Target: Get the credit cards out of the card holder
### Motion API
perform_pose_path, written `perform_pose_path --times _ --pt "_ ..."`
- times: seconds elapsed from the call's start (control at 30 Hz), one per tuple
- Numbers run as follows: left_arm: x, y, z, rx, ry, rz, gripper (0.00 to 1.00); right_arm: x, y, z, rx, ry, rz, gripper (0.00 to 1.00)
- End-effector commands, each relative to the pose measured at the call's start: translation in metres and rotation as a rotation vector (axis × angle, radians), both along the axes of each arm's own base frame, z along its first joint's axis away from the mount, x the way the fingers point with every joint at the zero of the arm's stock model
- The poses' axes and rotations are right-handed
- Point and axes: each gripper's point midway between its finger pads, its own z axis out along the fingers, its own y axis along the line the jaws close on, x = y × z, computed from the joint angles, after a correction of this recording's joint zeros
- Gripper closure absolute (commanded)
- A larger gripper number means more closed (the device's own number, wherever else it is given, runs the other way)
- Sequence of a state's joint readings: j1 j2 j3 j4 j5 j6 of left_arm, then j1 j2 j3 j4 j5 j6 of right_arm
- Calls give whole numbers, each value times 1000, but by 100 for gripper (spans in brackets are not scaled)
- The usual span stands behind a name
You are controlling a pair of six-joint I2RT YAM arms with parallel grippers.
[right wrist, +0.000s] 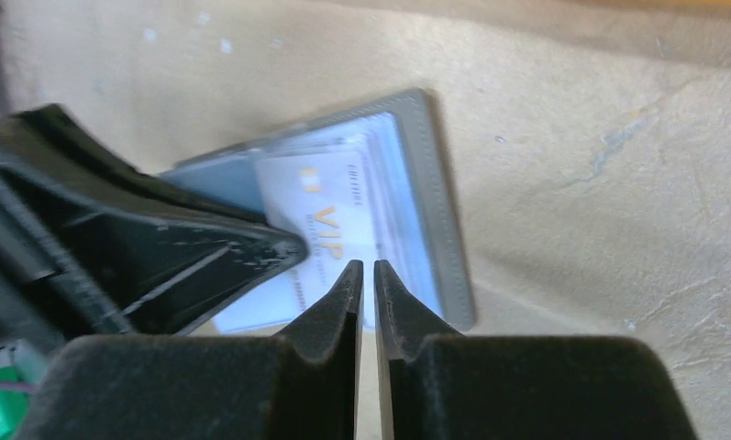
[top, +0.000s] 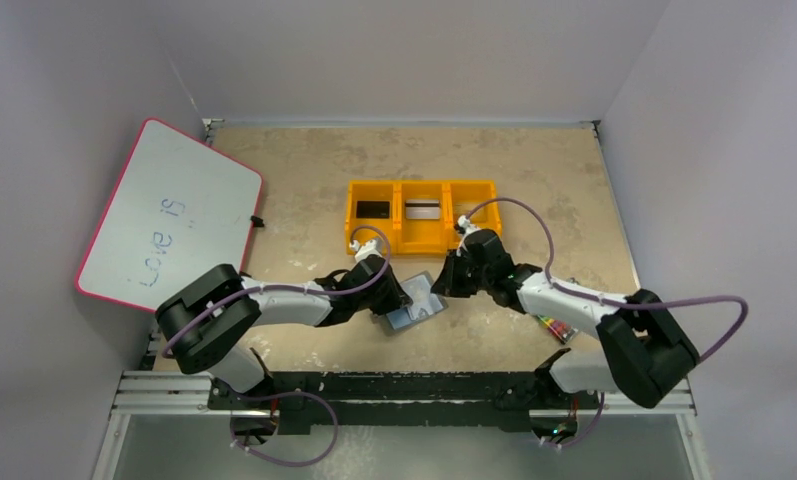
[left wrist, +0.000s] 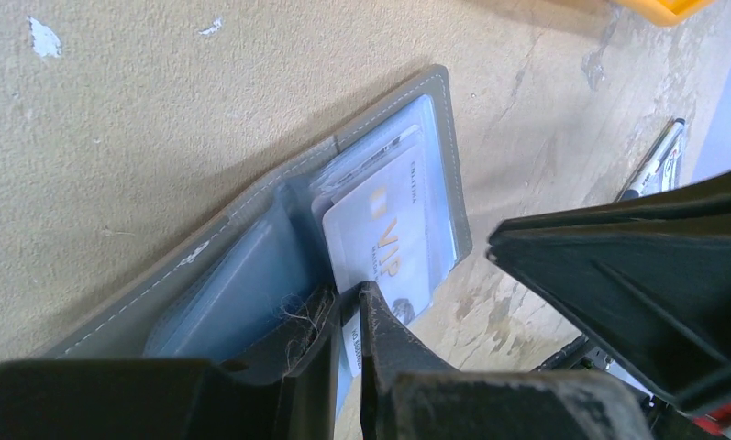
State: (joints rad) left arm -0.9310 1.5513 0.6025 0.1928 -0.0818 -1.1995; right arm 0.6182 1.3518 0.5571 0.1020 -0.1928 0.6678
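Left wrist view, left gripper: its jaws were clamped on the near edge of the card holder, with a pale printed strip caught between the fingers.
Strip writing: "NO" and a run of digits too small to make out.
Right gripper: its jaws were drawn almost together, only a thin slit between them, with the tips at the edge of the beige card; whether the card was pinched could not be told.
Card holder, place: it lay open on the table, between the two grippers, in front of the yellow tray.
Card holder, look: dark grey outside with pale stitching along the rim, pale blue-grey inside, with a clear pocket over the cards.
Beige card, place: it sat in the holder's pocket.
Beige card, writing: "VIP" in gold letters, a small gold square above it, and finer print too small to read.
Crayon pack: it lay beside the right arm, partly hidden.
Yellow tray, contents: a black card lay in the left compartment, a silver-white card with a dark stripe in the middle one.
Whiteboard: pink-edged, at the far left, handwritten "Love is".
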Motion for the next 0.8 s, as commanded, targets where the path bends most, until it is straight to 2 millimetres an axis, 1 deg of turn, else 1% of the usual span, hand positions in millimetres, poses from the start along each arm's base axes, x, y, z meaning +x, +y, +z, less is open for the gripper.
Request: perform_pose_path --times 0.0,0.03,0.13,0.23,0.37,0.47,0.6,0.77 --pt "-2 3 -1 55 -14 -40 99 4 15 33 93 -72 47 89" --pt "-2 3 -1 56 -16 -41 99 1 19 32 112 -60 66 89" --pt "-2 2 -2 58 -14 -42 99 -5 28 19 120 -18 96 89" --pt "-1 2 0 56 -17 -41 99 -9 27 0 74 29 89 90" --pt "-1 2 -1 60 -14 -39 99 -6 8 -29 -53 73 0 94" --pt "-1 7 -1 75 -17 -27 99 -9 -5 -46 -119 99 -46 97" --pt "-3 14 -4 95 -11 -13 99 -13 -12 -54 -134 118 -81 99" --pt "-4 17 -4 99 -10 -5 99 -11 -14 -50 -127 107 -115 100"
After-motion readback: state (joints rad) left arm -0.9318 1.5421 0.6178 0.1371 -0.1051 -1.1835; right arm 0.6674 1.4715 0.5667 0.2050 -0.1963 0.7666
